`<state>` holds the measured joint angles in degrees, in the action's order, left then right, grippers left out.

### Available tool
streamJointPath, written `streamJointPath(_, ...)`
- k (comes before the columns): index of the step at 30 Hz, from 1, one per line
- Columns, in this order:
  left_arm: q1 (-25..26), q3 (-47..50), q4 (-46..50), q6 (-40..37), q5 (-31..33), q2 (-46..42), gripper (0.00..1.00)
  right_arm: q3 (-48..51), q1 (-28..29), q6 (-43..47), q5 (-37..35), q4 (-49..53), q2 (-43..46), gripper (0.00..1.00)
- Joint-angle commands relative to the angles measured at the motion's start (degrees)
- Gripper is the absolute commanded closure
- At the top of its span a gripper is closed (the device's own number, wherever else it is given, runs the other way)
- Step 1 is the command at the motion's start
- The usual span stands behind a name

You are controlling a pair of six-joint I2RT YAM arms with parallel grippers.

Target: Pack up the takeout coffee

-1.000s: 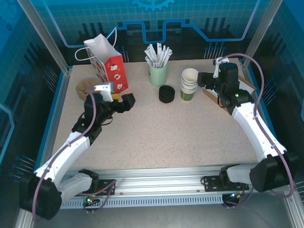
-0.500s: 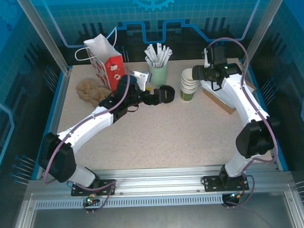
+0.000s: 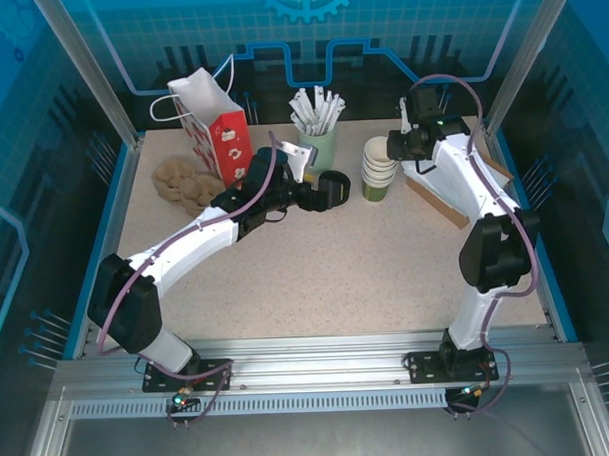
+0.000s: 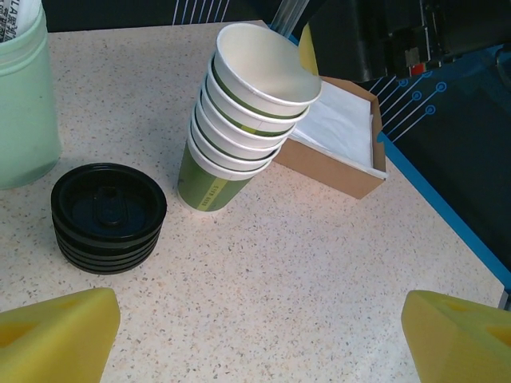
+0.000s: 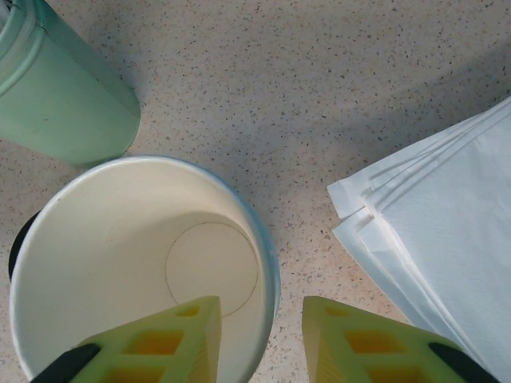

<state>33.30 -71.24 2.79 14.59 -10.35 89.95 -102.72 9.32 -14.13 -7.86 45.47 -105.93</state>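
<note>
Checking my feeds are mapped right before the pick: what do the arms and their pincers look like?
The left arm and right arm match: white tubular links, black joints, a mauve cable looping along each. The left pincer and right pincer carry yellow wedge fingers; the right wrist view shows them latticed, black near the base.

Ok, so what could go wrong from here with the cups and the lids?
The right gripper straddles the rim of the top cup, and the cup stack leans toward the napkin box. Lifting could drag nested cups along or tip the stack. The left gripper, wide open, faces the lid stack. It might grab several lids rather than one.
</note>
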Motion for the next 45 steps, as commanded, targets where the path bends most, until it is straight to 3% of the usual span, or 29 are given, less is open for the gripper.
streamJointPath(1, 0.6, -2.1, 0.9, -1.4, 0.5, 0.4, 0.08, -2.4, -0.7, -0.1, 1.8, 1.2, -1.4, 0.7)
streamJointPath(28, 0.8, -2.0, 1.0, -1.7, 0.2, 1.4, 0.07, -5.3, -1.0, -3.7, 2.6, 0.6, -2.5, 0.89)
streamJointPath(45, 0.8, 0.6, 3.1, 0.2, 3.9, -3.6, 0.07, -14.5, -0.5, -4.0, 4.0, 6.8, 7.4, 0.91)
